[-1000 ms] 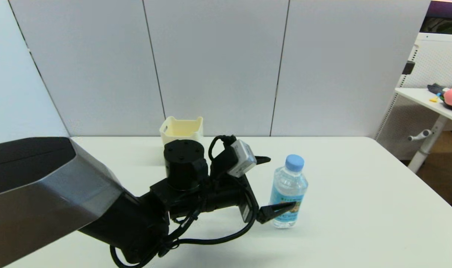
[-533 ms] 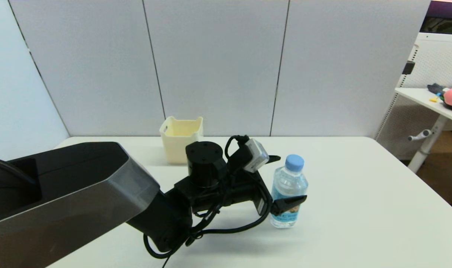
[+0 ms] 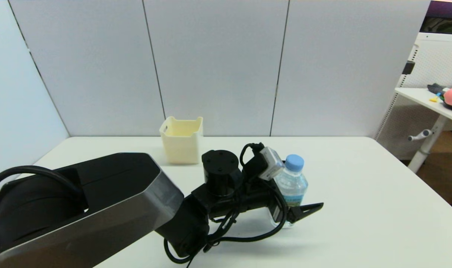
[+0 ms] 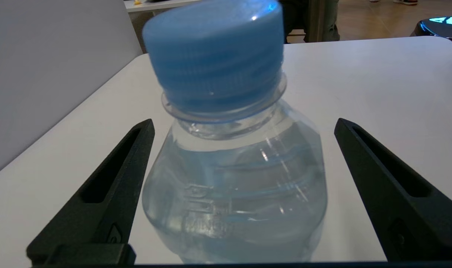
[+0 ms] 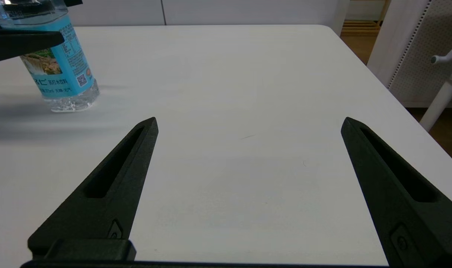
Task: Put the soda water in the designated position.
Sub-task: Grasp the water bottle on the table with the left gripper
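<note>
Advanced toward the soda water (image 3: 293, 182) over the past second: left gripper (image 3: 298, 199), previously short of the bottle, now straddling it. Bottle unmoved, upright on the white table (image 3: 360, 193), right of centre.

Head view: left arm reaching in from the lower left, wrist camera housing covering the bottle's left shoulder. Only one finger (image 3: 308, 210) visible, passing in front of the lower label; far finger hidden behind the bottle. Label largely masked by the gripper body. Cream bin (image 3: 181, 144) standing near the back edge of the table, well apart from the bottle. Right arm out of frame. No marking seen on the tabletop for a designated position.

Left wrist view: soda water (image 4: 233, 163) filling the centre, blue cap (image 4: 215, 56) blurred at close range, label cut off below the frame. Left gripper (image 4: 242, 128) with jaws spread wide, one finger on each side of the bottle's shoulder. Nearer-looking left finger (image 4: 110, 186) close against the bottle wall; contact cannot be confirmed. Other finger clearly apart from it.

Right wrist view: right gripper (image 5: 248, 124) low over bare table, jaws spread wide, nothing between them. Soda water (image 5: 58, 70) seen farther off, top cut off by the frame, base on the table, blue label with a small picture legible only here. Dark finger of the left gripper crossing in front of the label.
</note>
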Controlling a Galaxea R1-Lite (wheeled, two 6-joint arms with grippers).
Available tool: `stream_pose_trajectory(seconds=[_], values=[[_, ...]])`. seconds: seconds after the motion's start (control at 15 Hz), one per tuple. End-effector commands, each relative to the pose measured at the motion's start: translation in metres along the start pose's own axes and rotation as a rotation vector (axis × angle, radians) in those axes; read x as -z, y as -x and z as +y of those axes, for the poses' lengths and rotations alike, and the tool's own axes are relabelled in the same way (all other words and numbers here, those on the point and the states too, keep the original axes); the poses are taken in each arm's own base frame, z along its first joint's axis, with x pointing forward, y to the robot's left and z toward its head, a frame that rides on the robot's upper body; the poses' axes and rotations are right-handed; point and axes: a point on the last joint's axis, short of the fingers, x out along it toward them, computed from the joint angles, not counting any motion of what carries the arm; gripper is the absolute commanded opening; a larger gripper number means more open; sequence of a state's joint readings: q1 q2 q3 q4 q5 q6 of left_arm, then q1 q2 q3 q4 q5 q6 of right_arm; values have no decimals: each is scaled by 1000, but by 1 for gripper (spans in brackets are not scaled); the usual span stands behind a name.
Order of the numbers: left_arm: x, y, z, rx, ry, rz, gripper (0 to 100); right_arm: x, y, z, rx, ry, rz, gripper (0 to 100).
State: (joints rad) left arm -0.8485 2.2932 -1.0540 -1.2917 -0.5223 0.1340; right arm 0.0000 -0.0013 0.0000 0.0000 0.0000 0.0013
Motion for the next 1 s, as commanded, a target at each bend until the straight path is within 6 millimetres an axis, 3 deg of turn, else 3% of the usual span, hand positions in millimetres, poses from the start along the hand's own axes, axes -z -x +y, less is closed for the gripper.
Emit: stream_pose_trajectory(seconds=[0.07,0.67,0.73,1.0], values=[[3,-1,0,2,-3,-1,100,0,0,0,0,0,1,100],[-1,-1,1,-9,-17,-24,100,0,0,0,0,0,1,100],[0,-1,1,-9,-19,-28,0,0,0,0,0,0,1,100],[2,-1,1,-16,-26,-42,0,0,0,0,0,0,1,100]])
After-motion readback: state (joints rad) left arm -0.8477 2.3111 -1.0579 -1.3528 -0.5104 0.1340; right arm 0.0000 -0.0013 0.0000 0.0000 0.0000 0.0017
